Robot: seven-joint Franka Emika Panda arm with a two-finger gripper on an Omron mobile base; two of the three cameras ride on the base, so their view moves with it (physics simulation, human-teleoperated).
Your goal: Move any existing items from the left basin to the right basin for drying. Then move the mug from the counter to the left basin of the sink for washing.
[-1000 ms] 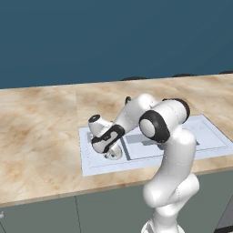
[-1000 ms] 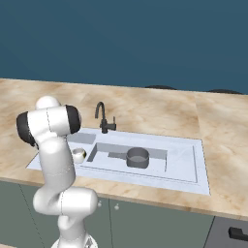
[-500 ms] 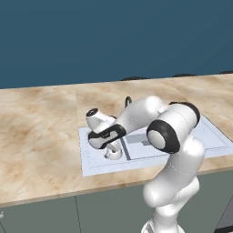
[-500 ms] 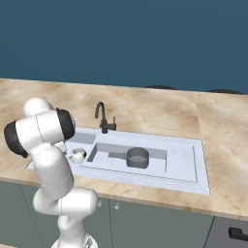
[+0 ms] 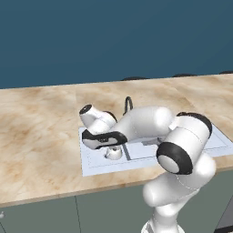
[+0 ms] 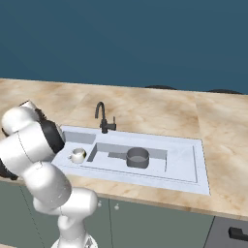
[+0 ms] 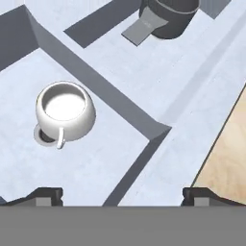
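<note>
With the small squat white mug [image 7: 64, 114] upright in the squarish left basin [image 7: 91, 168] and the dark grey round pan [image 6: 137, 158] in the wide right basin [image 6: 160, 167], the fingers [image 7: 48, 196], spread wide and empty, should lift straight clear.

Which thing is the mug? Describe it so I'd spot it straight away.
Find the pale blue-grey sink in the tan counter. In its smaller left basin the mug stands upright beside the drain. It is squat and white; the pan in the wider basin is dark grey.

White mug [image 7: 65, 113], dark grey pan [image 6: 137, 158], beige marbled counter [image 6: 160, 104].
</note>
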